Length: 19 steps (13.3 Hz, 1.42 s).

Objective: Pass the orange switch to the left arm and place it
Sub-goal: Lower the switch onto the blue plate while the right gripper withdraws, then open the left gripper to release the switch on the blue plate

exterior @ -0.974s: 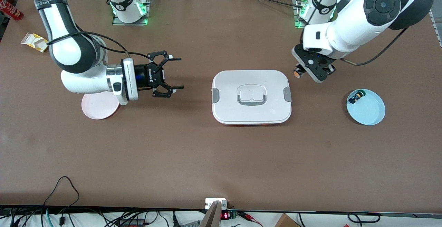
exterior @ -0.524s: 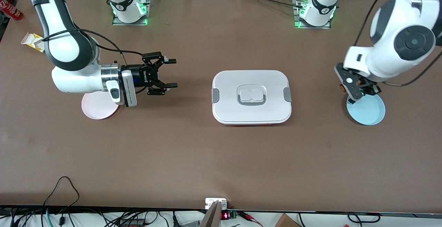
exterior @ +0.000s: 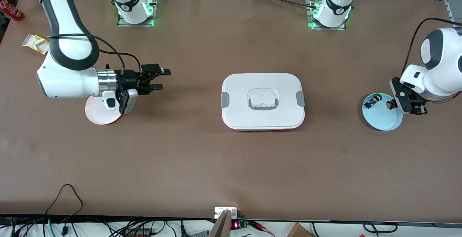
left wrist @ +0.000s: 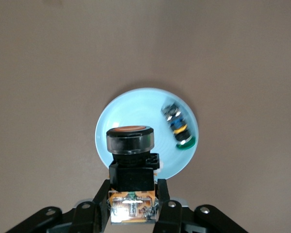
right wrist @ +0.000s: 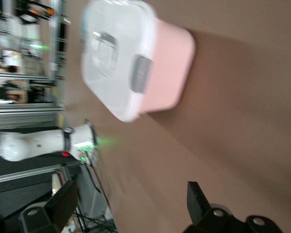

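My left gripper [exterior: 397, 104] is shut on the orange switch [exterior: 390, 104] and holds it well above the light blue plate [exterior: 388, 119] at the left arm's end of the table. In the left wrist view the switch [left wrist: 131, 155] stands upright between my closed fingers [left wrist: 167, 213], with the plate [left wrist: 136, 109] below it. My right gripper [exterior: 161, 79] is open and empty, high over the table beside the pink plate [exterior: 99, 116]. The white box [exterior: 262, 101] sits mid-table between the two grippers; it also shows in the right wrist view [right wrist: 131, 58], ahead of the open right gripper [right wrist: 131, 204].
A small black switch with blue and yellow-green parts [exterior: 371, 101] lies on the blue plate, also in the left wrist view [left wrist: 178, 127]. A yellow carton [exterior: 36, 43] and a red can [exterior: 11, 9] lie at the right arm's end. Cables run along the front edge.
My left gripper has swung with the orange switch from beside the box out to over the blue plate. My right gripper has drawn back from the box toward the pink plate and turned.
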Each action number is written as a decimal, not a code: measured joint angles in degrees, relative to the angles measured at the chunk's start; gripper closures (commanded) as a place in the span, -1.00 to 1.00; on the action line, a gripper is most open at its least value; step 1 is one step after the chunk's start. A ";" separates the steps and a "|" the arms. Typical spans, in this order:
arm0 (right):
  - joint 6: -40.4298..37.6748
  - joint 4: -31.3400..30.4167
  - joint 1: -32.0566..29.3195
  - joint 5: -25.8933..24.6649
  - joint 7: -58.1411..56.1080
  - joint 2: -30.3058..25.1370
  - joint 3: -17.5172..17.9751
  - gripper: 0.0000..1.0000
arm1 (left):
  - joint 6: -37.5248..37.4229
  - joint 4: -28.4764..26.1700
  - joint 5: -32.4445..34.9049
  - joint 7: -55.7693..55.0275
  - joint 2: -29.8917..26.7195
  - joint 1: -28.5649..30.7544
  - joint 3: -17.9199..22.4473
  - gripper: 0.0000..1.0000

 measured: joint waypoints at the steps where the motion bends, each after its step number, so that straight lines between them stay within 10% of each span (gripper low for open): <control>1: -0.04 -0.01 -0.01 -4.26 4.08 -0.25 -0.19 -1.00 | 2.81 -0.46 1.61 0.60 1.83 1.01 0.00 0.74; 10: -10.54 4.55 0.17 -40.69 35.12 -2.23 -0.62 -1.00 | 18.37 -0.59 9.11 1.30 14.50 4.22 0.00 0.77; 16: -19.14 17.09 0.13 -54.73 37.06 -4.90 -2.84 -1.00 | 19.08 -0.57 11.53 1.32 16.82 6.02 0.00 0.74; 19: -19.16 20.16 3.15 -55.42 37.01 -5.81 -10.19 -1.00 | 21.24 -0.59 12.65 1.32 18.41 7.47 0.02 0.68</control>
